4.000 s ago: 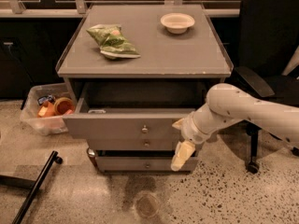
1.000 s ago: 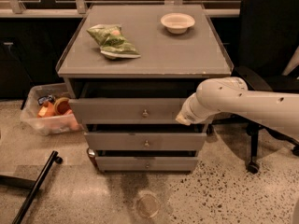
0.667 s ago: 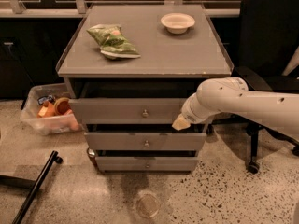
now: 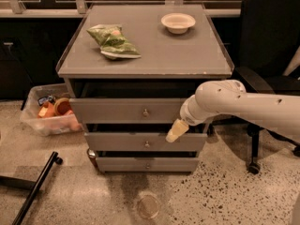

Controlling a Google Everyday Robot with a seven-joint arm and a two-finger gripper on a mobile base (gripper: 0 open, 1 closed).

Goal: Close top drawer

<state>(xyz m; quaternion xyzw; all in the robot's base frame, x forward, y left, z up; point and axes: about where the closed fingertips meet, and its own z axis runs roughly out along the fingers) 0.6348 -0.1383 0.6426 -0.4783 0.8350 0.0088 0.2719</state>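
The top drawer point(image 4: 126, 110) is a wide grey drawer with a small round knob point(image 4: 146, 112) at its front centre. It stands a little way out of the cabinet, with a dark gap above its front. My gripper point(image 4: 175, 131) hangs from the white arm at the right of the drawer front, its cream tip pointing down-left over the middle drawer point(image 4: 140, 142). It sits in front of the drawers, just below the top drawer's lower right edge.
The cabinet top point(image 4: 150, 62) holds a green chip bag point(image 4: 113, 41) and a white bowl point(image 4: 178, 22). A clear bin of items point(image 4: 49, 114) stands at the left, a black office chair point(image 4: 269, 55) at the right, a black bar point(image 4: 35, 189) on the floor.
The top drawer, far out four seconds ago, has been pushed most of the way in. Over the last second my gripper has tilted and moved away from the drawer front.
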